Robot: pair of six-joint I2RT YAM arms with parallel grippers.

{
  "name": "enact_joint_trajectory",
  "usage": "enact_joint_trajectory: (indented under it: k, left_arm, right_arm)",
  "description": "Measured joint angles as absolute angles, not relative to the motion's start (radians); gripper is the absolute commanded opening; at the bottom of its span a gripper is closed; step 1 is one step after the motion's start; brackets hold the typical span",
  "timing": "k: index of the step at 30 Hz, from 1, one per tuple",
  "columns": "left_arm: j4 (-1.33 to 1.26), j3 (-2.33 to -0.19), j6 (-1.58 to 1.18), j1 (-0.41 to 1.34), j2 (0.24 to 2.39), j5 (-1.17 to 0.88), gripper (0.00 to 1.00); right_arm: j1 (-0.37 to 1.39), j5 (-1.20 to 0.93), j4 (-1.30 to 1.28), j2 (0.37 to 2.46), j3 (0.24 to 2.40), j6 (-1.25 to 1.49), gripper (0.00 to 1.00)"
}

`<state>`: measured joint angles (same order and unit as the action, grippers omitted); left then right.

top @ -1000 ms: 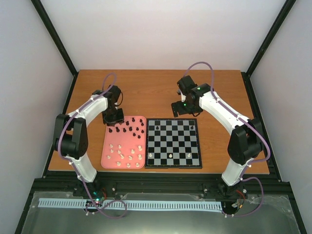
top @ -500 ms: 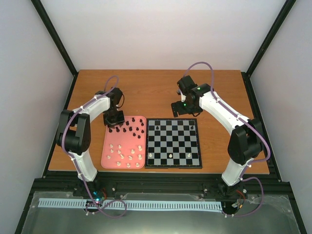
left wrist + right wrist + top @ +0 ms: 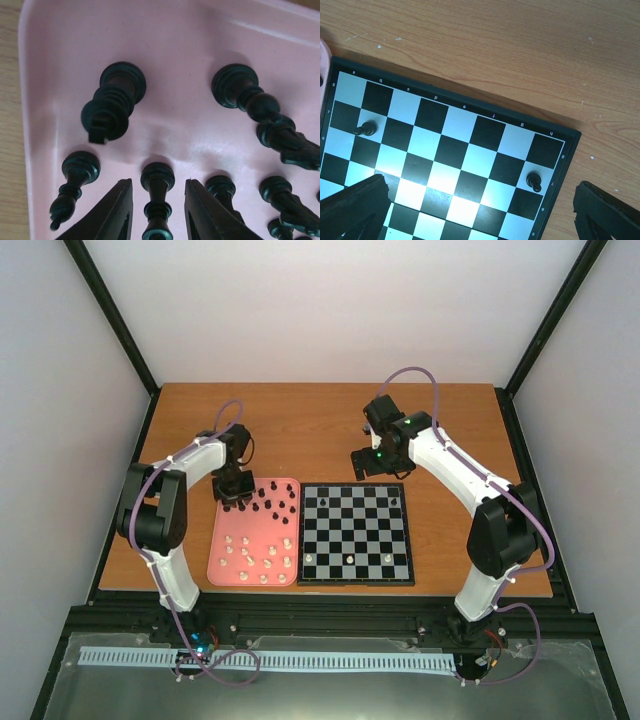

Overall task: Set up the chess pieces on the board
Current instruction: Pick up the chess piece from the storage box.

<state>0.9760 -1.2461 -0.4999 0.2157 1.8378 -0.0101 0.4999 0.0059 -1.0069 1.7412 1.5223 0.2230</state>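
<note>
The board lies right of centre, with two black pieces in its far rows and three white ones in a near row. More chess pieces stand on the pink tray: black ones at the far end, white ones nearer. My left gripper is low over the tray's far-left corner. In the left wrist view it is open and straddles an upright black pawn, with a gap on each side. My right gripper hangs wide open over the board's far edge, holding nothing.
Other black pieces crowd the pawn: a king beyond it, a bishop to the left and another piece just outside the right finger. The tray's far-left rim is close. Bare wooden table stretches behind tray and board.
My left gripper has moved down onto the tray's far-left black pieces, and its jaws have narrowed a little. The right arm has not moved.
</note>
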Motion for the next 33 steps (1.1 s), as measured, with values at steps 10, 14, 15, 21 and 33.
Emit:
enact_joint_trajectory:
  k: [10, 14, 15, 21, 33]
  left_arm:
    - [0.963, -1.246, -0.497, 0.214, 1.850, -0.030, 0.30]
    - [0.963, -1.246, -0.494, 0.214, 1.850, -0.029, 0.24]
    - [0.963, -1.246, -0.493, 0.214, 1.850, -0.029, 0.22]
    - [0.965, -1.246, -0.491, 0.214, 1.850, -0.021, 0.19]
    - [0.978, -1.246, -0.491, 0.214, 1.849, -0.007, 0.01]
  right_arm:
    - [0.500, 0.005, -1.010, 1.741, 1.522, 0.223, 1.00]
    - [0.500, 0.005, -1.010, 1.741, 1.521, 0.224, 0.99]
    - [0.500, 0.005, -1.009, 1.741, 1.519, 0.223, 0.99]
    - [0.500, 0.003, -1.010, 1.741, 1.515, 0.223, 1.00]
    - [0.500, 0.003, -1.010, 1.741, 1.515, 0.223, 0.99]
